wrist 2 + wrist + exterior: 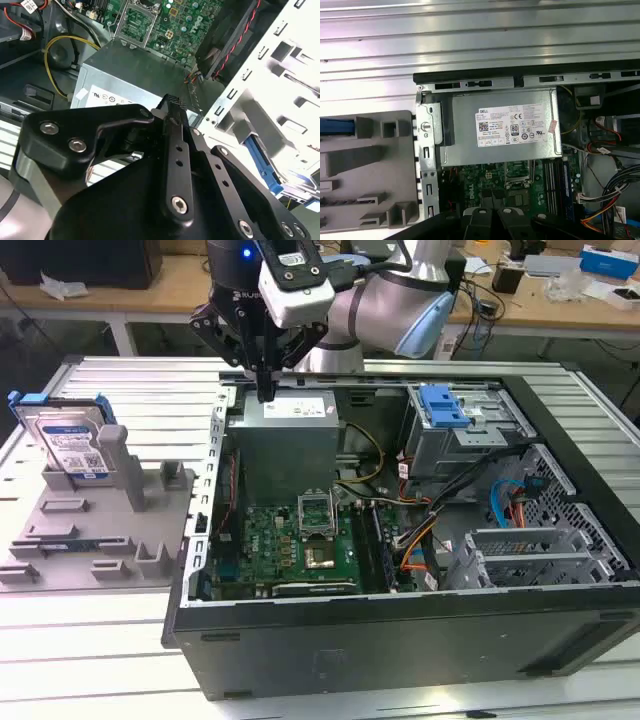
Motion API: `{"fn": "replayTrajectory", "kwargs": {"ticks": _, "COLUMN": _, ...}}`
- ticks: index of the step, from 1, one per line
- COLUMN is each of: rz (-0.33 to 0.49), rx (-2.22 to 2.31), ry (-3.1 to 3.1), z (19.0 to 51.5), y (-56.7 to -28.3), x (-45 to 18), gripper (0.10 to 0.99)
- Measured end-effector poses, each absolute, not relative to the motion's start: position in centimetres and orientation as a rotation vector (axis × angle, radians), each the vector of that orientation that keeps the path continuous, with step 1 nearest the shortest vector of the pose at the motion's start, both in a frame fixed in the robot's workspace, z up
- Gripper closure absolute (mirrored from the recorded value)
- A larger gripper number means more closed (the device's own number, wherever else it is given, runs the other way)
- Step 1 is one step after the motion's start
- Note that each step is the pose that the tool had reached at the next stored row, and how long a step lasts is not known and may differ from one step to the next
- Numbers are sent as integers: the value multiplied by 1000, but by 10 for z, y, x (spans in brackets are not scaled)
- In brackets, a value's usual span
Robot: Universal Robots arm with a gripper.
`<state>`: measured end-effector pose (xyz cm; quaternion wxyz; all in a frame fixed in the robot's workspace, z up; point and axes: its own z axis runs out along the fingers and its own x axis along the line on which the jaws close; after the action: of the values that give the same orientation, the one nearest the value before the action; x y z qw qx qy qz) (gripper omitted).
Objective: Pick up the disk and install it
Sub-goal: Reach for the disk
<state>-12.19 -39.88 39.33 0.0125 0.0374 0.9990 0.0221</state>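
Your gripper (265,392) hangs pressed together, empty; the disk (72,445), upright at the fixture's (90,550) far corner, looks stiff, shock-sensitive, best pinched across its faces.

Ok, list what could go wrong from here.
The gripper hangs low over the power supply; crossing toward the disk, it might clip the case wall.
The disk stands upright in the grey fixture; an off-centre grasp could jam it.
Loose cables beside the drive cage might snag it.
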Motion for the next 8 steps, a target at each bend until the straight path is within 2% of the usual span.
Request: {"fn": "replayTrajectory", "kwargs": {"ticks": 8, "rz": 69, "rx": 117, "ry": 3114, "z": 393, "y": -399, "x": -122, "gripper": 980}}
